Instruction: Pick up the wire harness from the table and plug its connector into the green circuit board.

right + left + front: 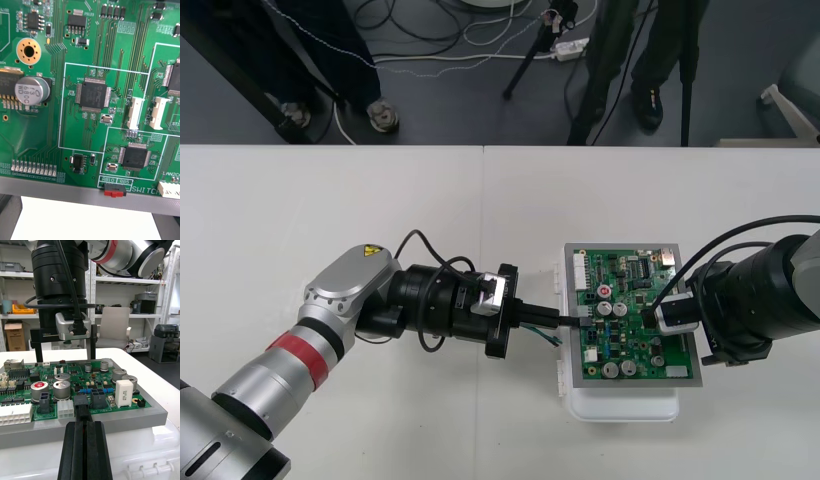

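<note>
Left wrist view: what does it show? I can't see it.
The left gripper is shut on a small black plug, holding it at a socket on the edge of the green board nearest it; whether it is fully in is unclear. The right gripper hangs open over the board's far side.

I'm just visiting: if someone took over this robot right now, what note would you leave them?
Left gripper: fingers shut on the plug, holding it at the green circuit board's left edge, among its connectors. The wires trail back beside the fingers.
Right gripper: open, hovers over the board.
Done: harness is off the table, plug is at the board.
Left: I cannot tell whether the plug is seated; press it home, then release.
</note>
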